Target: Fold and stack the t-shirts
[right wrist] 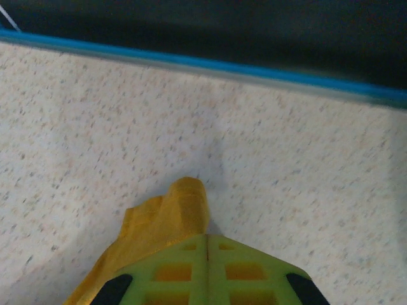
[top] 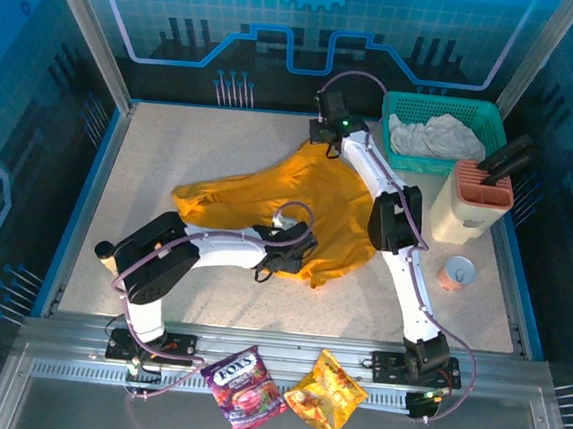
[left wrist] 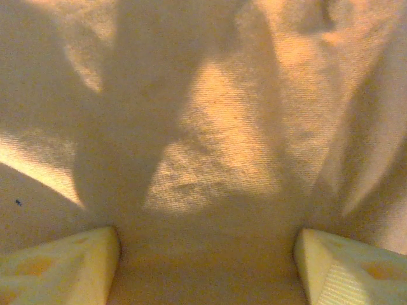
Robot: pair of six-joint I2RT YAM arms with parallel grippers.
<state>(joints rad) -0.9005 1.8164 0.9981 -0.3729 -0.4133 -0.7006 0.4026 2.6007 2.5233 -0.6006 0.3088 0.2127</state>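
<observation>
Pinching the far corner of the golden-orange t-shirt [top: 309, 191] with my right gripper [right wrist: 206, 244] clamped on it, likely to draw the crumpled cloth flat. My left gripper [left wrist: 206, 264] is spread wide, low over the near hem. Whitish-grey t-shirt [top: 436, 135] sits in the basket [top: 401, 106].

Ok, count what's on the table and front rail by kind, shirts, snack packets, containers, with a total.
Shirts: 2, orange shirt, whitish shirt
Snack packets: 2, purple packet, yellow packet
Containers: 3, green basket, beige holder, small can
Total: 7
</observation>
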